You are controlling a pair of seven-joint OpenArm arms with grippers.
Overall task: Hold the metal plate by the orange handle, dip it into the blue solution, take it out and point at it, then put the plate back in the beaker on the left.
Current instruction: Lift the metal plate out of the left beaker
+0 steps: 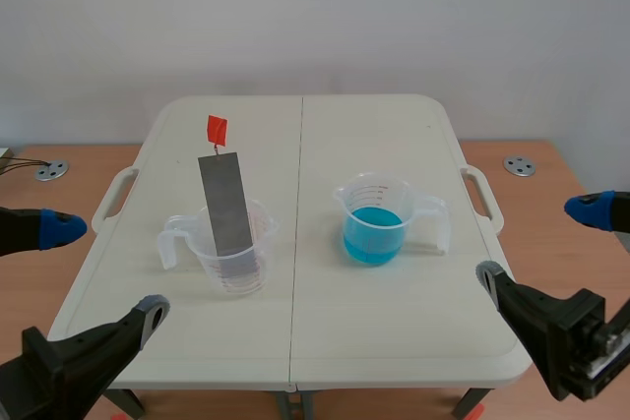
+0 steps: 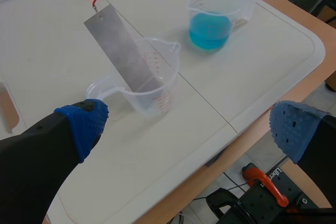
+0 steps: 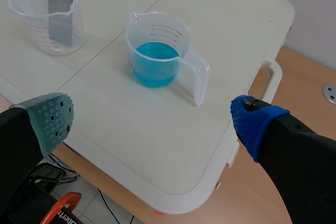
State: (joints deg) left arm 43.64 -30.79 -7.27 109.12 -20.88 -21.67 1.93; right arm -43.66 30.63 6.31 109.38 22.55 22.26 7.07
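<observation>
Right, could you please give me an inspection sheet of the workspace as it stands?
Surface: white folding table, seam down its middle.
Job's things: metal plate with orange handle leans tilted in the otherwise empty left beaker; right beaker holds blue solution.
Clutter: nothing seen.
Grippers: left gripper and right gripper both open, holding nothing, near the table's front edge.
Cables: thin dark cable on the desk at the far left.
Surroundings: wooden desk under the table, two round metal discs on it, plain wall behind.
</observation>
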